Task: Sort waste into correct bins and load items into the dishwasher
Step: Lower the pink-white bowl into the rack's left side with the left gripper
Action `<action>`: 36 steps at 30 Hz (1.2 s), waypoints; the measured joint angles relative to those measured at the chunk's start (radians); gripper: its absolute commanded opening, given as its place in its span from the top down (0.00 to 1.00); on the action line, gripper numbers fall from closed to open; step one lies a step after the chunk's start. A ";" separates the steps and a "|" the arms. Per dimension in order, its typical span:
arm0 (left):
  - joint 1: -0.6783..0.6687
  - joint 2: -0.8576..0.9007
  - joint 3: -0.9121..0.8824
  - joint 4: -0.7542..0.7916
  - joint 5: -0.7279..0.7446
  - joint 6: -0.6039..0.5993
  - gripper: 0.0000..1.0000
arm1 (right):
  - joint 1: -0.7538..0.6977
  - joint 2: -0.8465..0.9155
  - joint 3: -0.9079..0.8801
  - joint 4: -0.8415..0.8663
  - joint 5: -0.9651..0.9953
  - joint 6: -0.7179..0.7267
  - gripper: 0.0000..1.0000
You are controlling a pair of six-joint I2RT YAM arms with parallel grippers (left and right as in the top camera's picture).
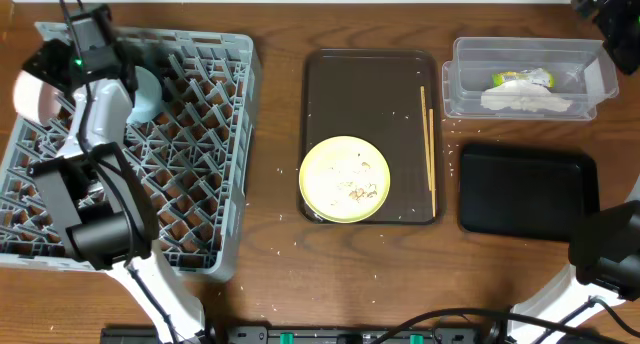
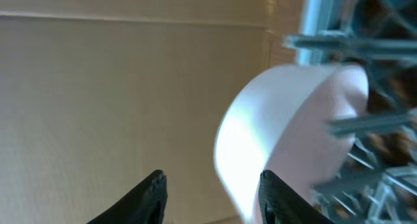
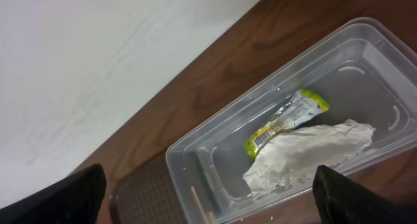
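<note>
The pale pink bowl point(image 1: 30, 96) point(image 2: 293, 133) stands on edge at the far left of the grey dish rack point(image 1: 200, 164). My left gripper point(image 1: 48, 66) point(image 2: 212, 191) is open, its right finger close beside the bowl's rim. The light blue bowl point(image 1: 150, 96) sits in the rack. The yellow plate point(image 1: 344, 179) carries rice crumbs point(image 1: 358, 191). The chopsticks point(image 1: 428, 144) lie beside it. My right gripper point(image 3: 208, 198) is open and empty above the clear tub point(image 1: 590, 79) point(image 3: 195, 155), which holds the wrapper point(image 1: 520, 79) point(image 3: 287, 120) and napkin point(image 1: 525, 101) point(image 3: 306, 155). The white cup is hidden.
The plate and chopsticks rest on a dark brown serving tray point(image 1: 370, 94) mid-table. The black tray point(image 1: 528, 189) lies below the tub, empty. Loose crumbs point(image 1: 450, 144) dot the table around the brown tray. A cardboard wall point(image 2: 117, 94) is beyond the rack.
</note>
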 measured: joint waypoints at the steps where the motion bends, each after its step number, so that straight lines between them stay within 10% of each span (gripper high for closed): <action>1: -0.005 0.000 0.000 -0.034 -0.003 -0.021 0.50 | 0.000 0.000 0.000 0.000 0.000 0.000 0.01; 12: -0.037 0.000 -0.002 -0.295 0.007 -0.325 0.45 | 0.000 0.000 0.000 0.000 0.000 0.000 0.01; 21: -0.019 -0.071 0.010 -0.589 0.284 -0.711 0.46 | 0.000 0.000 0.000 0.000 0.000 0.000 0.01; 36: 0.185 -0.344 0.054 -0.331 0.765 -1.199 0.91 | 0.000 0.000 0.000 0.000 0.000 0.000 0.01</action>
